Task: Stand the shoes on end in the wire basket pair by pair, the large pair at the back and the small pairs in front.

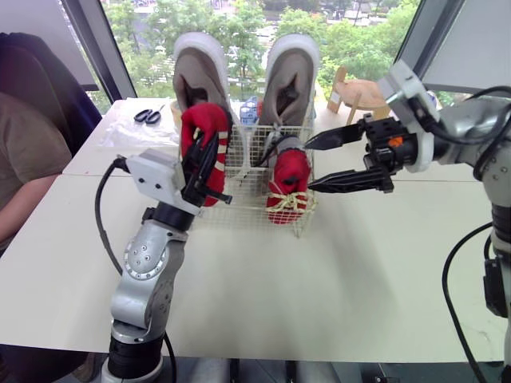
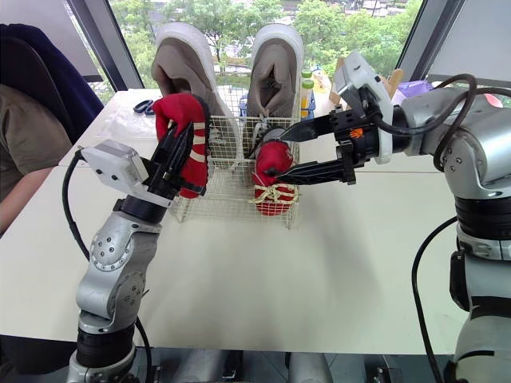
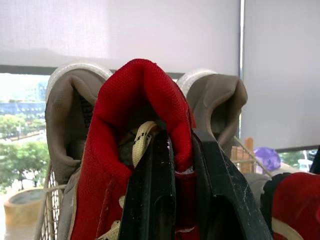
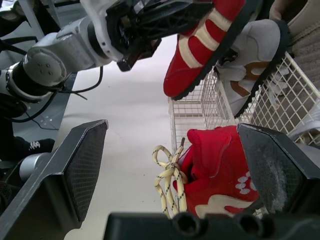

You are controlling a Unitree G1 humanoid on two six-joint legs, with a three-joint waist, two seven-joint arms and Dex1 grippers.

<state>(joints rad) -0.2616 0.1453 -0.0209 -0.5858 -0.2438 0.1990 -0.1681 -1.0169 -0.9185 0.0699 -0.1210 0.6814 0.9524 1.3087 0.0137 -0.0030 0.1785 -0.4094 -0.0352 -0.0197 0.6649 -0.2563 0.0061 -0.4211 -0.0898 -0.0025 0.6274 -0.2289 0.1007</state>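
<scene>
Gripper on my left arm (image 3: pixel 180 150) grips a small red fabric shoe (image 1: pixel 204 120) by its collar over the white wire basket (image 1: pixel 247 159); my right gripper (image 1: pixel 309 167) gapes wide beside the second red shoe (image 1: pixel 289 171) standing inside.

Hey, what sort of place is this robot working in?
Likely an office or lab workroom: white tables pushed together beside a big window with trees outside, scissors on the far table, a person seated alongside.

Wire basket (image 1: pixel 246 163), white: large beige pair (image 1: pixel 201 76) on end at back, red shoe (image 1: pixel 289 177) with cream laces upright front right. Second red shoe (image 1: pixel 204 128) aloft, toe down, over front left corner.
</scene>
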